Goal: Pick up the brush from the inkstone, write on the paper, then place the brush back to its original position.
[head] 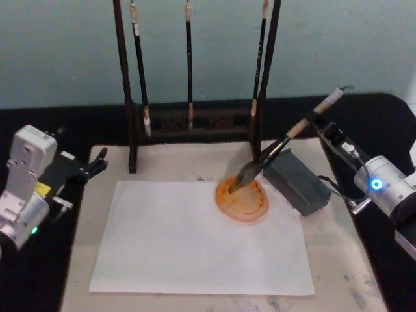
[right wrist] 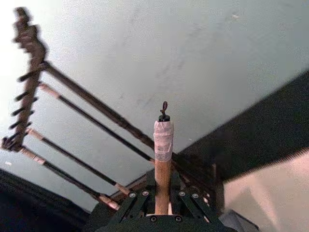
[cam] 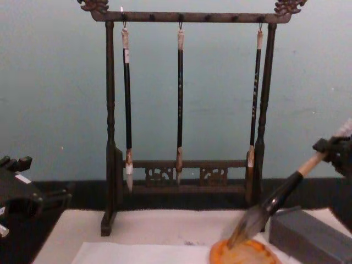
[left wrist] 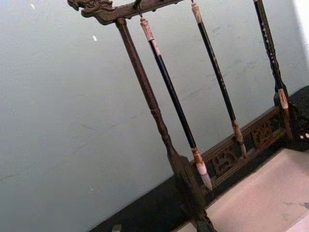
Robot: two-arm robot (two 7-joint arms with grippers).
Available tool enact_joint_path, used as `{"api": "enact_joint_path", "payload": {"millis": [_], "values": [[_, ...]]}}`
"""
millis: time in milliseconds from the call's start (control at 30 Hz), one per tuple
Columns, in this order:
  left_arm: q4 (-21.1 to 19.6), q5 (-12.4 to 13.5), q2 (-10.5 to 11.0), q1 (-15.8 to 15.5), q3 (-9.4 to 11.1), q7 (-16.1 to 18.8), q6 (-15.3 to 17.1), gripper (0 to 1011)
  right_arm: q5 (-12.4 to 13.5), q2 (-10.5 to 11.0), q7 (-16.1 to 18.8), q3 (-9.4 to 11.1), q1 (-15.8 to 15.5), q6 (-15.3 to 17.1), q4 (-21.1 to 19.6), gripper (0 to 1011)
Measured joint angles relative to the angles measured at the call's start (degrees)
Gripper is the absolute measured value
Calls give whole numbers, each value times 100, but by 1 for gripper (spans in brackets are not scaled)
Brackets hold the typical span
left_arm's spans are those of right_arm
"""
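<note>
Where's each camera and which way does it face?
Head: high, looking down on paper, inkstone; left gripper left, right gripper right.
Chest: low, facing the brush rack; both grippers at the edges.
Left wrist: on the left arm, facing the rack.
Right wrist: looks along the brush handle, jaws closed on it.
Shared: head and chest both show the tuft at the inkstone.

The paper [head: 188, 240] lies on the mat [head: 341, 273], with the dish [head: 250, 209] on its far right corner and the block [head: 299, 184] just right of the dish; the rack [head: 195, 121] stands behind them. The brush [head: 273, 153] leans from the right gripper [head: 323, 120] down into the dish, its tip seemingly touching it, and the left gripper [head: 97, 162] is beside the mat's left edge.
</note>
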Motion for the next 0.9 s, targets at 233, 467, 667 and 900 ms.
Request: {"api": "enact_joint_path", "payload": {"millis": [233, 467, 667, 900], "values": [[0, 0, 0, 0, 0, 0, 0, 1010, -447, 189, 255, -282, 101, -427, -139, 177], [0, 0, 0, 0, 0, 0, 0, 1010, -1008, 344, 595, -634, 356, -805, -165, 177], [0, 0, 0, 0, 0, 0, 0, 1010, -1502, 407, 968, -903, 616, -977, -85, 177], [0, 0, 0, 0, 0, 0, 0, 1010, -2011, 425, 1371, -1138, 783, -1166, -73, 176]]}}
